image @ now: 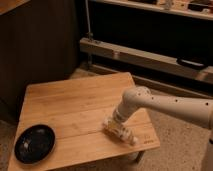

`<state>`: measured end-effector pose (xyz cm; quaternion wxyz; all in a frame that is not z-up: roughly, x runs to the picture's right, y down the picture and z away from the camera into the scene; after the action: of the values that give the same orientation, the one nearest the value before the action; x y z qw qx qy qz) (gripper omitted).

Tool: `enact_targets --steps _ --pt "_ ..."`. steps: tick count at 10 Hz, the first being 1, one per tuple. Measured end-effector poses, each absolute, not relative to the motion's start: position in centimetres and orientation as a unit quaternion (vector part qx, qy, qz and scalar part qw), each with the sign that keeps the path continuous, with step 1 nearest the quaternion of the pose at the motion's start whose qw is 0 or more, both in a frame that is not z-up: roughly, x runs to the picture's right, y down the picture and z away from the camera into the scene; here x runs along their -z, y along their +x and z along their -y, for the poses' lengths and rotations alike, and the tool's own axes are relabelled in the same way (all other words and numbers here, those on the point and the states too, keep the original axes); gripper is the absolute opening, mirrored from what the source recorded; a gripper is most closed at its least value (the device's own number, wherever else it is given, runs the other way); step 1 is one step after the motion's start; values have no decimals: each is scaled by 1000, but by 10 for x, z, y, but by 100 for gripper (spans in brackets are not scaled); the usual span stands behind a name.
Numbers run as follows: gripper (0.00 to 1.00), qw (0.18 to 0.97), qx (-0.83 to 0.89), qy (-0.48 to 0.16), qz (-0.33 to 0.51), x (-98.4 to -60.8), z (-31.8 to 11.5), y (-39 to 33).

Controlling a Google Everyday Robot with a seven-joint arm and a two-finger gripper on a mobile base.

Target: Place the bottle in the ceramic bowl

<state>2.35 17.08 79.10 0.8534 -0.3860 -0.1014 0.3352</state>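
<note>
The black ceramic bowl (pixel 34 143) sits at the front left corner of the wooden table (pixel 75 105). It looks empty. The pale bottle (pixel 125 135) lies on its side near the table's front right, its far end pointing at the right corner. My gripper (pixel 115 125) reaches in from the right on a white arm (pixel 165 104) and is down at the bottle's left end, partly covering it. The bowl is far to the left of the gripper.
A dark wooden wall (pixel 40 45) stands behind the table. A low metal shelf rail (pixel 150 57) runs along the back right. Speckled floor (pixel 180 145) lies to the right of the table's edge.
</note>
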Motion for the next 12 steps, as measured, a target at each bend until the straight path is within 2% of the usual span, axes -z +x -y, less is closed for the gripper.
enact_targets --steps 7,9,12 --pt "9 856 -291 -366 219 -813 -40 -97" --pt "9 864 -243 -358 259 -793 6 -143" --pt "9 871 -159 -340 316 -737 59 -194"
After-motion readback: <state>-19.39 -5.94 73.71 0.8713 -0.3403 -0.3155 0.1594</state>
